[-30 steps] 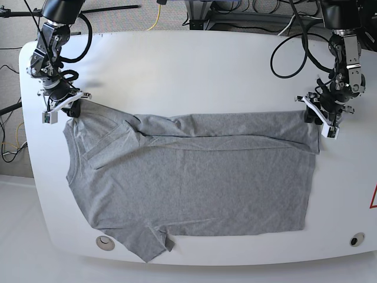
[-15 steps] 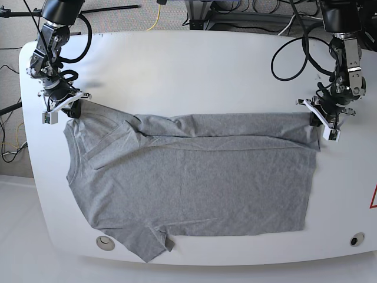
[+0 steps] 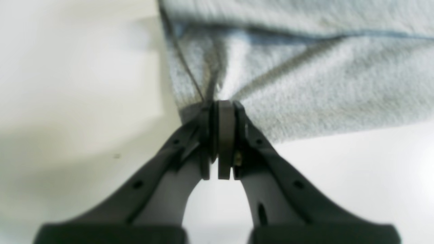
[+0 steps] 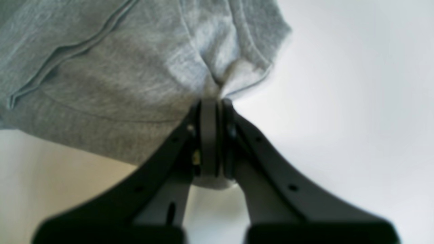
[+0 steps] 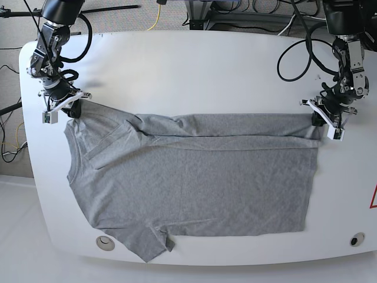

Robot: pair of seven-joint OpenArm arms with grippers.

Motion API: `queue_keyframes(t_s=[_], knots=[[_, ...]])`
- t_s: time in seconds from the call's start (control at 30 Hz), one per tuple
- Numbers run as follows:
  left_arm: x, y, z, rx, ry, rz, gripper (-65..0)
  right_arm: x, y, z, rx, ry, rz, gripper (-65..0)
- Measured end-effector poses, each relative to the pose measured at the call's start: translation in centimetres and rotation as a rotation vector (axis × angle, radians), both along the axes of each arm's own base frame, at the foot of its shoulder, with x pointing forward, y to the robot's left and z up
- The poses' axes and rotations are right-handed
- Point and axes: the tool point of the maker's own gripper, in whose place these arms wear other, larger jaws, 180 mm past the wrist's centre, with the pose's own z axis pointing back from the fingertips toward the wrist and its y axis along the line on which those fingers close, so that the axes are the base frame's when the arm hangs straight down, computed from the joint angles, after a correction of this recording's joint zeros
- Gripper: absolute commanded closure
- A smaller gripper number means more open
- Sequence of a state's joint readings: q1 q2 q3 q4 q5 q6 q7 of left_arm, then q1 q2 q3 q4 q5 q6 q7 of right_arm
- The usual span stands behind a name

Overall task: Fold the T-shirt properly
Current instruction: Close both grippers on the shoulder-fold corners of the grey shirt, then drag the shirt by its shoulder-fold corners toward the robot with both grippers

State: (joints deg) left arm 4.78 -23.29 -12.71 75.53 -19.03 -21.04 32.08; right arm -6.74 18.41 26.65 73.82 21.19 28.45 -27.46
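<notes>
- The shirt (image 5: 194, 183) lies flat on the white bench (image 5: 188, 65), plain side up, neck toward the base view's left, hem toward its right
- Its far long edge is already rolled over a bit into a narrow band running from hand to hand
- Left hand (image 5: 327, 122) is clamped tight on the far hem corner, and in the wrist view the cloth bunches right into the closed tips (image 3: 222, 112)
- Right hand (image 5: 60, 106) is pinched on the far sleeve/shoulder end the same way, with fabric puckered at its tips (image 4: 213, 105)
- My guess is the next bit is carrying that far edge over toward the near side for a lengthwise fold
- What could go wrong: both grips look like small pinches near the very edge, so a quick pull could slip a corner out and drop half the fold
- If one arm travels faster or higher than the other, the fold line will go diagonal
- The near sleeve (image 5: 150, 242) sticks out past the body, with a corner flipped up, so it could end up as a lump under the fold if nobody tucks it
</notes>
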Motion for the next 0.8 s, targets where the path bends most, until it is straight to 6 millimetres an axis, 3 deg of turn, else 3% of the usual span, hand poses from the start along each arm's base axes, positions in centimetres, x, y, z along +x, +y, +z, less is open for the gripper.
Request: queue_keyframes(t_s=[0.43, 0.8], knots=[[-3.4, 0.8, 0.1, 0.077, 0.044, -0.032, 0.0, -2.1, 0.4, -0.1, -0.004, 0.015, 0.015, 0.0], [-5.6, 0.1, 0.1, 0.103, 0.073, -0.068, 0.0, -3.2, 0.4, -0.2, -0.014, 0.027, 0.023, 0.0]])
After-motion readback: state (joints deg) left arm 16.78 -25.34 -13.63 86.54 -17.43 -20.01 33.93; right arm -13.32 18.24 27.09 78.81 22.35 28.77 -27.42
